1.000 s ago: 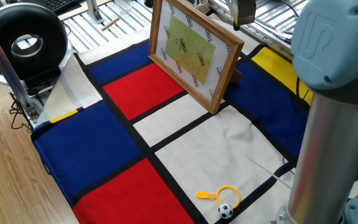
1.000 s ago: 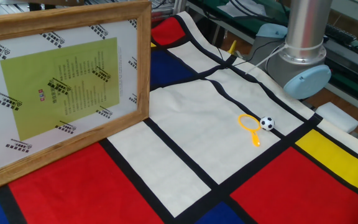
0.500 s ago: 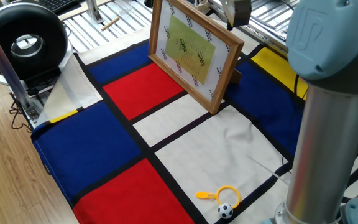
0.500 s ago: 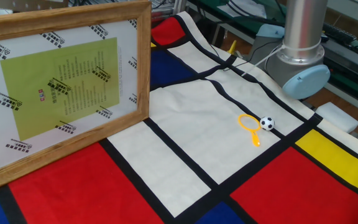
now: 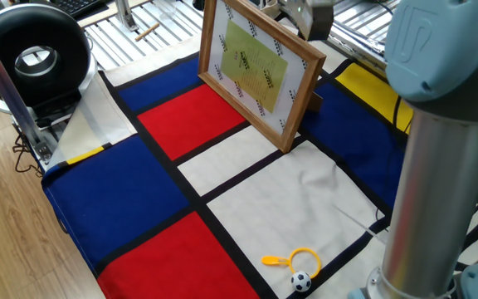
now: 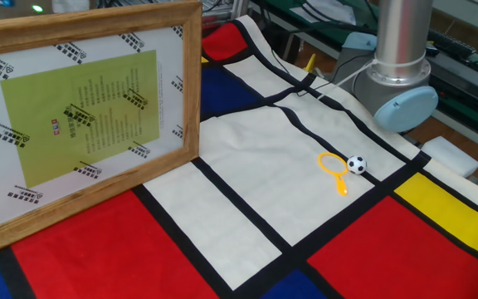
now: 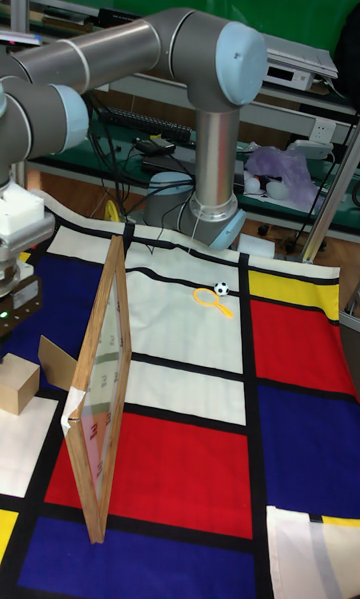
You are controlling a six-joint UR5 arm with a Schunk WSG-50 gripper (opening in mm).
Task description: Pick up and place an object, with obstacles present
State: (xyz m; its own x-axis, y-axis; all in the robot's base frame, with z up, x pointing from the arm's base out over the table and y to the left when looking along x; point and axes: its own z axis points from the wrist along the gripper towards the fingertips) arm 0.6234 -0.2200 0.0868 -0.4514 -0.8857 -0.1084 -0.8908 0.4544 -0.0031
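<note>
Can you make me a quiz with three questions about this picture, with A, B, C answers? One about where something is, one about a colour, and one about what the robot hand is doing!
1. Where is the little football?
A. Right next to the yellow ring
B. Inside the picture frame
C. On top of the wooden cube

2. What colour is the sheet inside the picture frame?
A. Purple
B. Yellow-green
C. Black

3. What is the gripper doing with the wooden cube?
A. Squeezing it in the air
B. Hanging above it, not touching
C. Pushing it under the cloth

Answers:
1. A, the ball sits beside the ring on the white square.
2. B, the paper behind the glass is yellow-green.
3. B, in the tall view the cube rests on the cloth behind the frame, with the gripper above it.
</note>
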